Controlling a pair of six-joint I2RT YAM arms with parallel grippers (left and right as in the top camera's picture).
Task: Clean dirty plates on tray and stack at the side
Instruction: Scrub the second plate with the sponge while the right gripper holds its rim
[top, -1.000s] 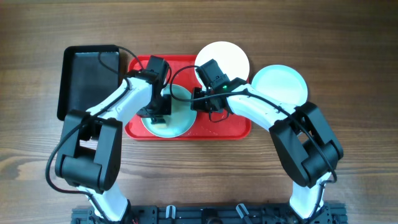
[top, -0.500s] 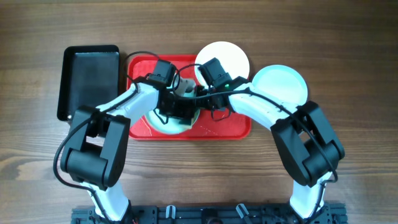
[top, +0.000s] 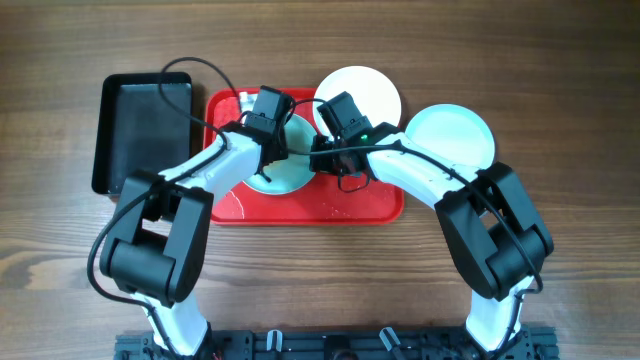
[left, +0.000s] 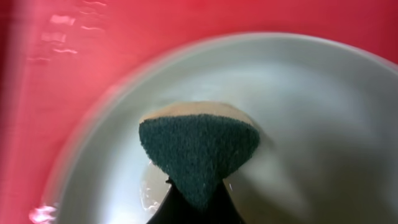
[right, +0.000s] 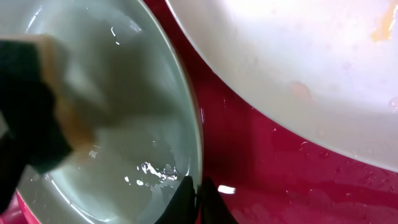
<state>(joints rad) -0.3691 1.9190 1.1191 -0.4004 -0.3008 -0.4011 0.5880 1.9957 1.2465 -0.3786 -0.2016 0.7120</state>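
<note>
A pale mint plate (top: 288, 174) lies on the red tray (top: 350, 200). My left gripper (top: 272, 148) is shut on a sponge (left: 199, 148), whose tan soft face presses on the plate's wet inside (left: 311, 112). My right gripper (right: 198, 194) is shut on this plate's right rim (right: 194, 143); the sponge (right: 31, 112) shows at the left of that view. A cream-white plate (top: 365, 92) overlaps the tray's back edge and carries an orange smear (right: 382, 28). A second mint plate (top: 450, 135) sits on the table to the right of the tray.
A black rectangular bin (top: 140, 130) stands on the table just left of the tray. Water films the tray floor (right: 261, 180). Both arms cross over the tray's middle, and a cable loops above the bin's back right corner (top: 190, 75).
My left gripper has carried the sponge from the plate's front part toward its back. The mint plate has shifted a little toward the tray's back. The right gripper has stayed on the rim.
</note>
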